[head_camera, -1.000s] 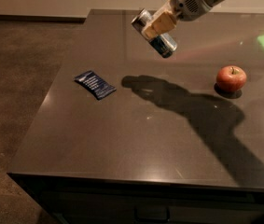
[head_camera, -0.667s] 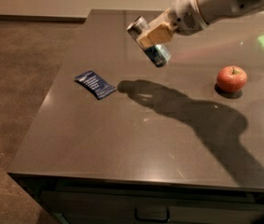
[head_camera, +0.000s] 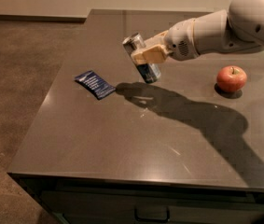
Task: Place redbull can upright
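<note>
gripper (head_camera: 146, 56) – upper centre, clamped on redbull can (head_camera: 141, 58) | can tilted, airborne above table (head_camera: 122, 148) | left: lower, stand upright, release

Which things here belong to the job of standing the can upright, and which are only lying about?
Job: redbull can, tilted in the air over the table; gripper, jaws shut on it.
Lying about: dark-blue wrapper, flat on the table; apple, further right.

redbull can (head_camera: 148, 71) — tilted, midair, w/in gripper (head_camera: 144, 55)
</note>
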Tool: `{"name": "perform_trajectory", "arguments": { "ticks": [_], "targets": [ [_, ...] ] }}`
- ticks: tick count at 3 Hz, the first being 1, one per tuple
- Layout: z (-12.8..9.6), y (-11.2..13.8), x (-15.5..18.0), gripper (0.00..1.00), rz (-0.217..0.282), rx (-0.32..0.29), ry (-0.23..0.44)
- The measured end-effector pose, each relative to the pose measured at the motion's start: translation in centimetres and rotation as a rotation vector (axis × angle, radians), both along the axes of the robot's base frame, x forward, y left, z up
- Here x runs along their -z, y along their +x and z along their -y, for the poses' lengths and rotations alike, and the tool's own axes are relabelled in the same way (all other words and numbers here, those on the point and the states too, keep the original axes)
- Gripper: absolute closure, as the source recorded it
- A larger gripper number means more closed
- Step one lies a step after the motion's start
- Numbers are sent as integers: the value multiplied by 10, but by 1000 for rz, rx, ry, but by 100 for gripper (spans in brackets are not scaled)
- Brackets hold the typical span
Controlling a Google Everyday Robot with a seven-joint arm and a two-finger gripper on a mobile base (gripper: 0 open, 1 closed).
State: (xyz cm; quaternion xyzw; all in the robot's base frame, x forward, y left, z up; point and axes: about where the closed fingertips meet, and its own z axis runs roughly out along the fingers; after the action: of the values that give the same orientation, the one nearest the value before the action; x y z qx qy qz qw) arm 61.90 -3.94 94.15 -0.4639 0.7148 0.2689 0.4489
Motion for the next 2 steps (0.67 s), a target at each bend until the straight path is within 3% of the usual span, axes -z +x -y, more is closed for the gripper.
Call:
{"name": "perform_trajectory", "arguments": {
  "ticks": [2],
  "targets": [
    [2, 6, 4, 100, 21, 48, 229]
  ]
}}
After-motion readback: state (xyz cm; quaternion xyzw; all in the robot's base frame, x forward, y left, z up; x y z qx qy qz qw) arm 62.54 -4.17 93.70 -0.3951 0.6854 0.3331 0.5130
